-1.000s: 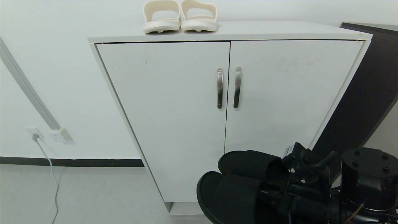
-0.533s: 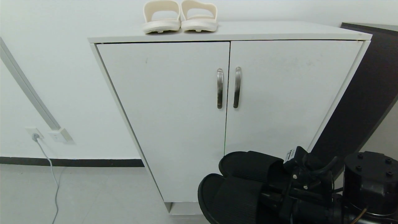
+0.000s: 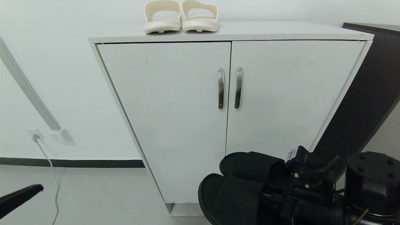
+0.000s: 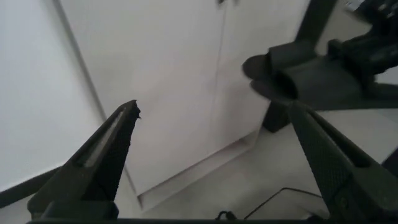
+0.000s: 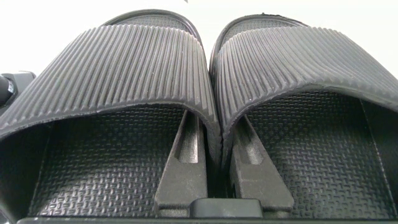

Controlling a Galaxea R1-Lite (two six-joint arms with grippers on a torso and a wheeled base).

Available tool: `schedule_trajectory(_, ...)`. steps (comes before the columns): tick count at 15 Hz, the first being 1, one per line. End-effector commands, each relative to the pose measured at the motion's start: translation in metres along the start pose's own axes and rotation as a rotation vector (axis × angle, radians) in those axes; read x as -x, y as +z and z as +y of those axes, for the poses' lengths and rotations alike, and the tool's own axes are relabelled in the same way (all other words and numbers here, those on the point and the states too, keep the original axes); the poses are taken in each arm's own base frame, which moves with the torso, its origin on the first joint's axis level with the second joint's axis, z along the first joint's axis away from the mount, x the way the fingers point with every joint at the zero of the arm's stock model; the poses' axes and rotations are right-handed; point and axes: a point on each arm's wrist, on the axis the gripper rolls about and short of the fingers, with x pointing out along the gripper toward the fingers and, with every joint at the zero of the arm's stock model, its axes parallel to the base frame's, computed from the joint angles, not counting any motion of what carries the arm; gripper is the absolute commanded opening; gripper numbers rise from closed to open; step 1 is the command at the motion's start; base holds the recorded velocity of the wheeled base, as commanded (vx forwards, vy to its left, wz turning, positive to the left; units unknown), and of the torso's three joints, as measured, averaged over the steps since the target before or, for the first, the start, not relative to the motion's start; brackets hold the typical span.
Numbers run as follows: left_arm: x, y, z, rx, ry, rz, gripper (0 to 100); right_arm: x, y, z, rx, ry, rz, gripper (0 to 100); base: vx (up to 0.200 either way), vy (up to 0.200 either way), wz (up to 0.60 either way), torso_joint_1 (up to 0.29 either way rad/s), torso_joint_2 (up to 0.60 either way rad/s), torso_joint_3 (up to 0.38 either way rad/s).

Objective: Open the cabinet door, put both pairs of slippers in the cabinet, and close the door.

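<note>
The white cabinet (image 3: 168,125) stands with both doors closed, its two metal handles (image 3: 221,89) side by side at the middle. A cream pair of slippers (image 3: 180,17) rests on its top. Low in front of the right door, my right gripper (image 3: 279,187) is shut on a black pair of slippers (image 3: 243,184). Its fingers (image 5: 183,168) pinch the two inner side walls together under the ribbed straps (image 5: 124,68). My left gripper (image 4: 214,107) is open and holds nothing. It faces the lower part of the cabinet (image 4: 174,81), and one finger (image 3: 18,197) shows at the lower left.
A wall socket (image 3: 34,136) with a cable (image 3: 55,184) running to the grey floor sits left of the cabinet. A dark panel (image 3: 368,93) stands against the cabinet's right side. Open floor lies at the front left.
My left gripper's finger has come into the head view at the lower left. The right gripper with the black slippers sank slightly, then held still.
</note>
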Motion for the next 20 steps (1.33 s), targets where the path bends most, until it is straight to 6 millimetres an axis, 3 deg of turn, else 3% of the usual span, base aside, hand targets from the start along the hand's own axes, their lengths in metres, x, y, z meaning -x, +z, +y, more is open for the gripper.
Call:
schedule_trajectory(1,-0.04,0.029,0.008,0.041,-0.156,0.037,100,0.0,0.0,0.001,0.0,0.004,-0.001,0,0.0,0.0,0.0,0.0,0.0,0.0)
schedule_trajectory(7,-0.099,0.075,-0.005,0.032,-0.317,0.002,100,0.0,0.011,0.005,-0.072,0.022,-0.044,0,0.0,0.0,0.0,0.0,0.0,0.0)
schedule_trajectory(12,-0.165,0.086,-0.031,0.035,-0.41,-0.013,100,-0.002,0.009,0.008,-0.061,0.03,-0.036,0,0.0,0.0,0.0,0.0,0.0,0.0)
schedule_trajectory(20,-0.225,0.105,-0.048,0.146,-0.471,-0.013,100,-0.001,0.009,0.008,-0.045,0.024,0.008,0,0.0,0.0,0.0,0.0,0.0,0.0)
